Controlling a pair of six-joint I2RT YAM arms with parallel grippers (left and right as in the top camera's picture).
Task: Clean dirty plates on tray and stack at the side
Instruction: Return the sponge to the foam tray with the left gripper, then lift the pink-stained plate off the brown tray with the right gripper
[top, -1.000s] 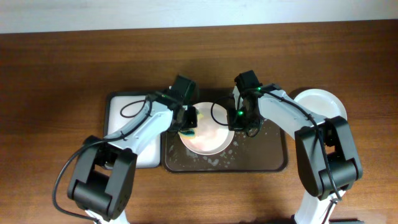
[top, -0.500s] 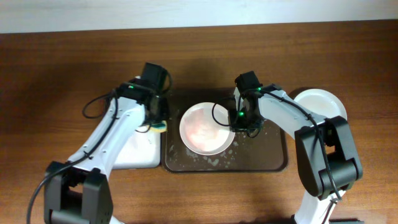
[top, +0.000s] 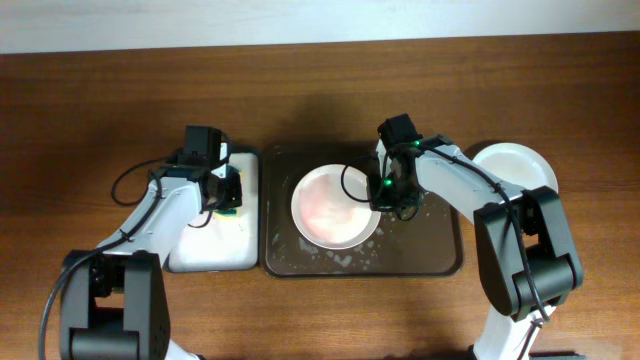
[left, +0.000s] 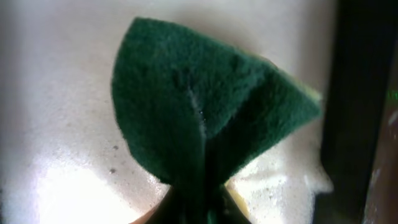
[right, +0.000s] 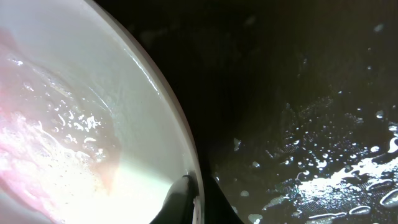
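Note:
A pale plate (top: 334, 208) with a pinkish soapy smear lies on the dark brown tray (top: 430, 255), left of centre. My right gripper (top: 384, 197) is shut on the plate's right rim; the right wrist view shows a finger on each side of the rim (right: 189, 186), above the wet tray floor (right: 311, 124). My left gripper (top: 226, 195) is starting to open on a green and yellow sponge (top: 232, 211) over the small white-inside tray (top: 205, 250). In the left wrist view the sponge (left: 205, 118) is folded between the fingers. More plates (top: 520, 170) are stacked at the right.
The small white-inside tray has a dark rim (left: 354, 106) next to the brown tray. Soap foam (top: 335, 262) and water drops lie on the brown tray's floor. The wooden table (top: 90, 120) extends all round.
My left arm has swung left, carrying the sponge off the plate to above the small white tray. The right gripper has stayed on the plate's rim.

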